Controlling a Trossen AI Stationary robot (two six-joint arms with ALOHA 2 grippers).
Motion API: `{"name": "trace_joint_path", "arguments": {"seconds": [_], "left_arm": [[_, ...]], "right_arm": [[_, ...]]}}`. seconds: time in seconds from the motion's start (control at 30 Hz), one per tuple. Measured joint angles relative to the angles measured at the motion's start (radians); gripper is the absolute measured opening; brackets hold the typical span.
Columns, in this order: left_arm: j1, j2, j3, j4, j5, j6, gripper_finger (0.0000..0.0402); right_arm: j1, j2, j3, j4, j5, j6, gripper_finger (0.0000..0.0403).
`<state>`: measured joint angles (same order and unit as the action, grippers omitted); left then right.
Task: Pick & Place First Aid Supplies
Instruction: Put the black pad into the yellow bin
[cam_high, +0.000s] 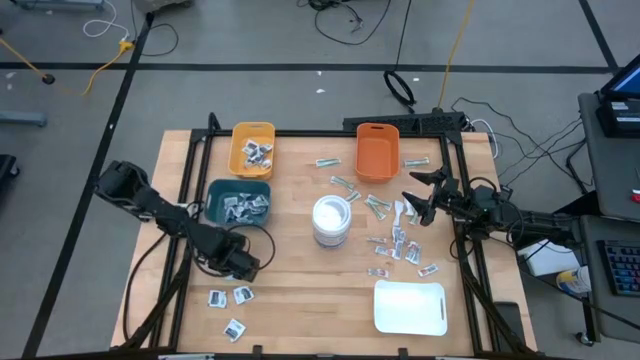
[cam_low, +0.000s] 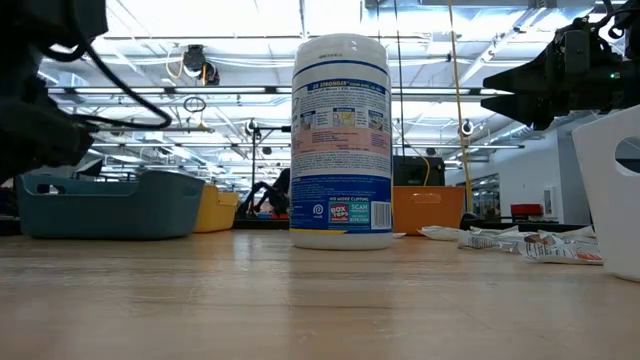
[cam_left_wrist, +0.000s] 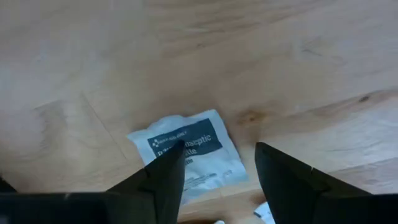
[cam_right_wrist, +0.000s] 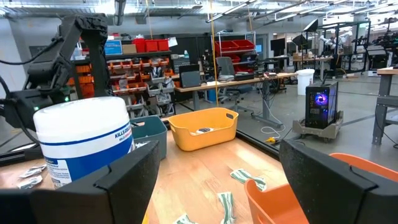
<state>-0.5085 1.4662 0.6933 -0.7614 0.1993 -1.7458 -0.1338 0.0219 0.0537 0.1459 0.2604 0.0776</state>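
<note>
Plainly, left end effector (cam_left_wrist: 214, 180) open over "antiseptic" packet (cam_left_wrist: 189, 152); right end effector (cam_high: 418, 192) open

l gripper (cam_high: 243, 266) low, fingers apart; r gripper (cam_high: 414, 194) raised, fingers wide.

**Readable text in scene**

White wipes canister (cam_low: 341, 140): blue band reads "STRONGER", lower label has "BOX TOPS" and "SCAN"; fine print unreadable. Same canister, just ahead of the right gripper (cam_right_wrist: 217, 186) off one finger: "KILLS" on the blue stripe. White packet (cam_left_wrist: 189, 155) on the wood directly under the left gripper (cam_left_wrist: 217, 171), partly behind one finger: dark label reads "septic"; other lines too blurred.
</note>
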Motion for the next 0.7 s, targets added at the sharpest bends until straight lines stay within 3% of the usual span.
{"name": "trace_joint_path", "arguments": {"seconds": [0.27, 0.7], "left_arm": [[-0.009, 0.004, -0.022, 0.060, -0.005, -0.009, 0.0168], [-0.009, 0.006, -0.023, 0.059, 0.013, -0.012, 0.0023]], "right_arm": [[0.000, 0.000, 0.000, 0.000, 0.000, 0.000, 0.0322], [0.000, 0.000, 0.000, 0.000, 0.000, 0.000, 0.0324]]}}
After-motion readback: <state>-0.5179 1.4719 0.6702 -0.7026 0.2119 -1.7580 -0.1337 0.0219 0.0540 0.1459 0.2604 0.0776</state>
